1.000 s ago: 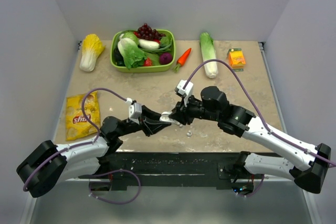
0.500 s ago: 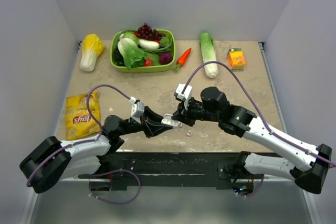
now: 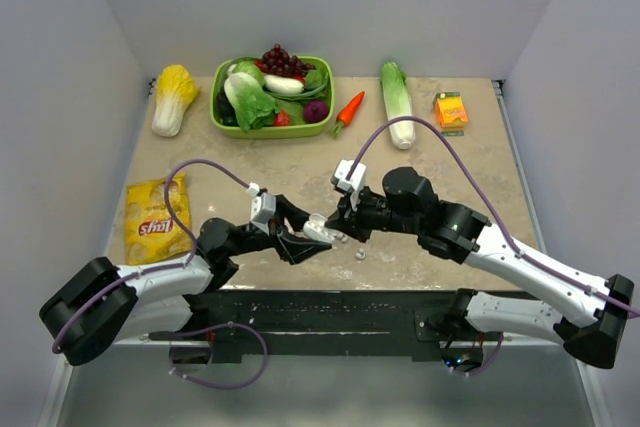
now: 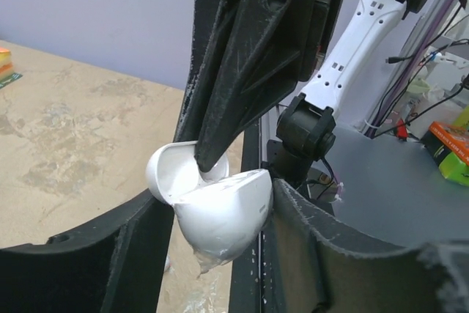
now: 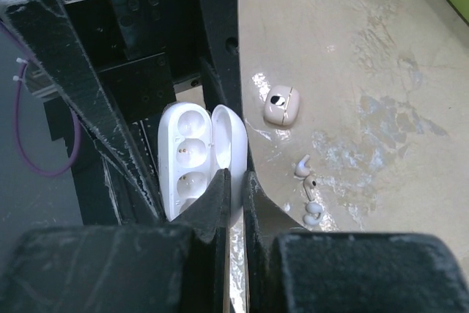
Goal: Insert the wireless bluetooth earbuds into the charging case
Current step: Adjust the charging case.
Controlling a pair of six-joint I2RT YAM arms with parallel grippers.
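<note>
My left gripper (image 3: 308, 235) is closing on the charging case (image 3: 318, 230), a glossy white pebble held above the table's near middle. In the left wrist view the case (image 4: 223, 218) sits between my fingers with its lid (image 4: 170, 171) swung open. My right gripper (image 3: 336, 229) meets it from the right. In the right wrist view its jaws (image 5: 233, 181) pinch the edge of the open lid (image 5: 229, 133), and the case body (image 5: 185, 159) shows empty wells. The earbuds (image 5: 310, 188) lie loose on the table just right of the case; they also show in the top view (image 3: 360, 254).
A small beige rounded piece (image 5: 281, 105) lies on the table beyond the earbuds. A green tray (image 3: 272, 129) of vegetables, a yellow cabbage (image 3: 174, 97), a carrot (image 3: 349, 110), a green cabbage (image 3: 397, 99) and an orange box (image 3: 450, 110) stand at the back. A chip bag (image 3: 157, 217) lies left.
Both grippers stay joined at the case. My left gripper and the case have stayed nearly in place.
</note>
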